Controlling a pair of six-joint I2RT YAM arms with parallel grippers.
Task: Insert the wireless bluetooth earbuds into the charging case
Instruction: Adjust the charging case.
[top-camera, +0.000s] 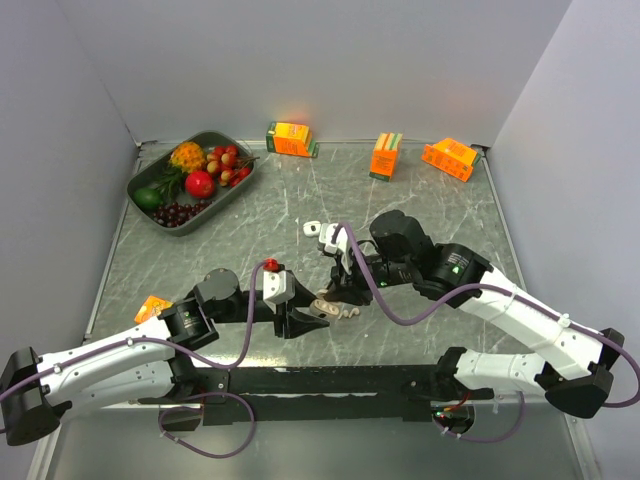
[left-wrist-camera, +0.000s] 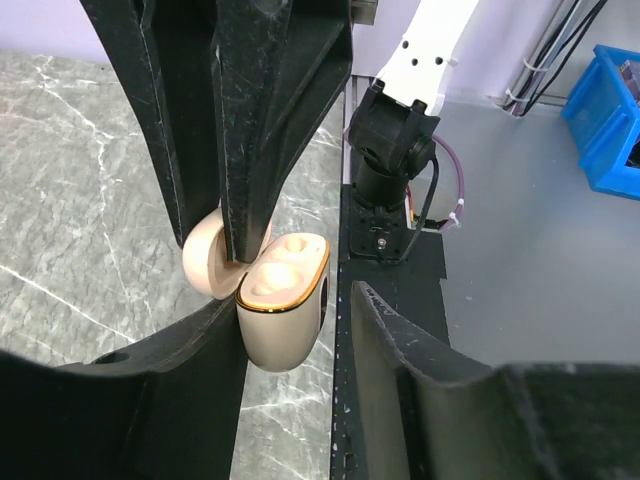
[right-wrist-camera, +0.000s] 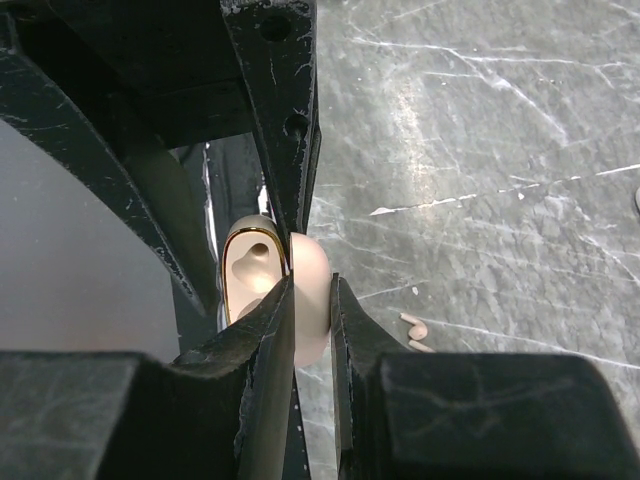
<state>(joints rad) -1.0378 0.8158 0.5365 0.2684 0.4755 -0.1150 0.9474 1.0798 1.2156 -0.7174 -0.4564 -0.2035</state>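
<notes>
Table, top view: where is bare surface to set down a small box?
Bare: the patch between the fruit tray, the far-left carton and the left arm; the far right, between the right arm and two cartons. Crowded: the centre, where left gripper and right gripper meet at the charging case.

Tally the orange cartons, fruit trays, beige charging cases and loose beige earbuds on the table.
orange cartons: 4
fruit tray: 1
beige charging case: 1
loose beige earbuds: 2
Total: 8
</notes>
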